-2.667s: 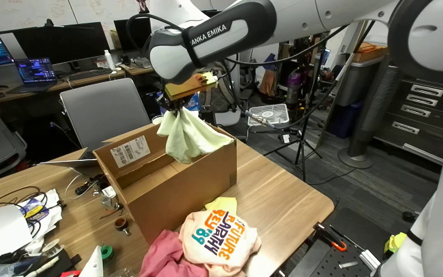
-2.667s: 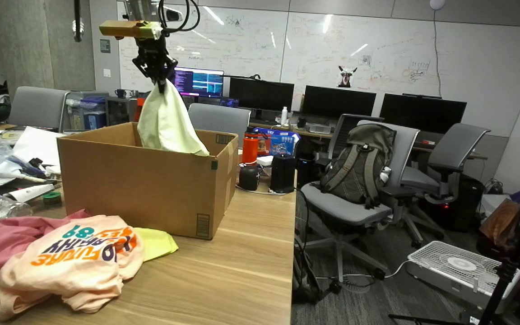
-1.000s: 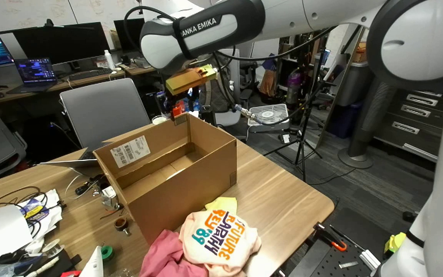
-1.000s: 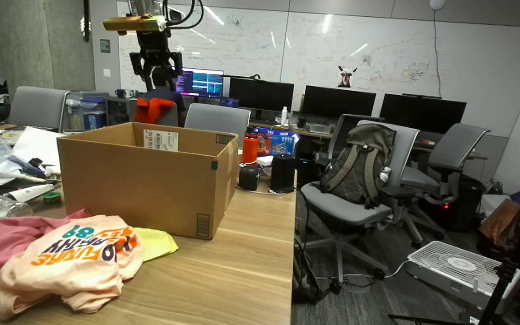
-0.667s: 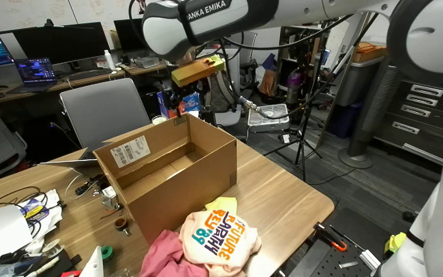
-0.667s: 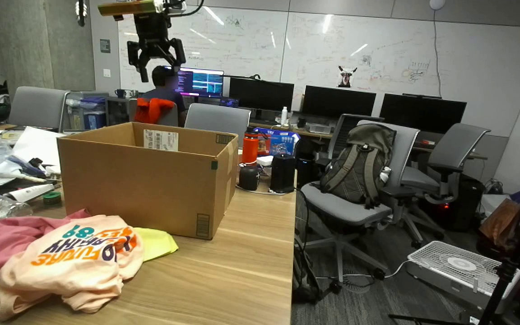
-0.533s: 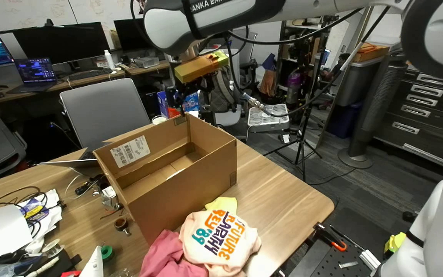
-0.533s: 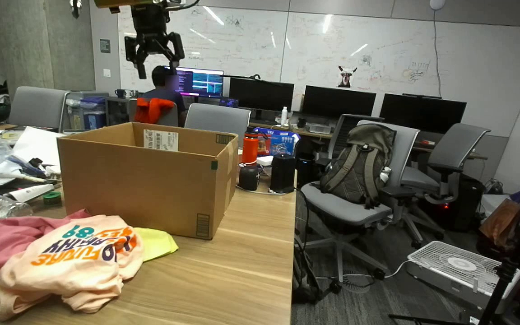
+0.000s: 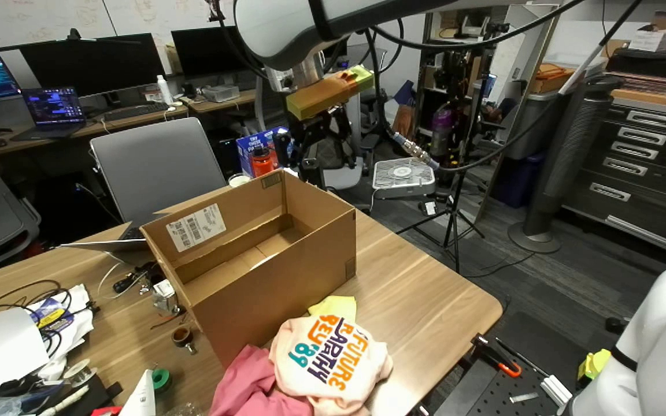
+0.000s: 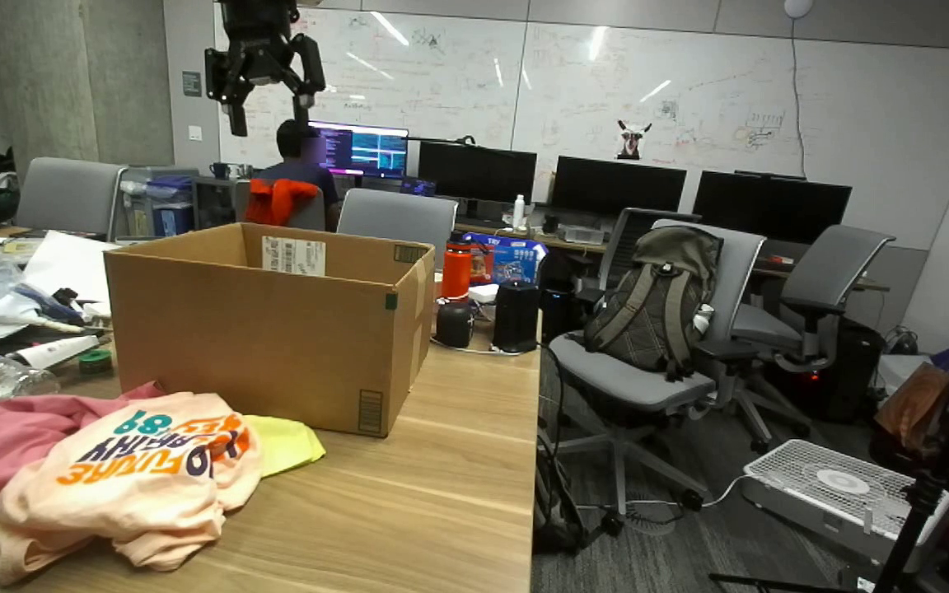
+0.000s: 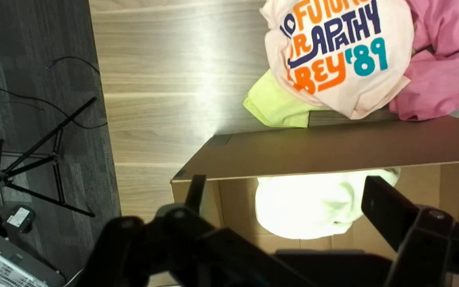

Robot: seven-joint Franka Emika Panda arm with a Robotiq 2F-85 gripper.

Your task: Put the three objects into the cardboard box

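At the near part of the wood-grained desk [image 10: 417, 511] lies a crumpled peach cloth [image 10: 124, 486] printed with orange, navy and teal lettering. Touching it is a rumpled pink cloth [image 10: 17, 436], and a thin yellow cloth [image 10: 287, 445] shows from beneath. Just behind these stands a large, brown, open-topped corrugated cardboard box [image 10: 252, 342], a white label [image 10: 293, 256] on its far inner wall. In its bottom, the wrist view shows a soft, whitish cloth lump [image 11: 309, 207], partly bleached by glare. Well above the rim hangs the black two-fingered pincer [image 10: 269, 118], its jaws spread wide apart. Farther off, an orange bottle [image 10: 455, 272] stands upright; an olive-grey backpack [image 10: 647, 305] sits on a grey chair [image 10: 606, 371], before a scribbled whiteboard [image 10: 573, 91].
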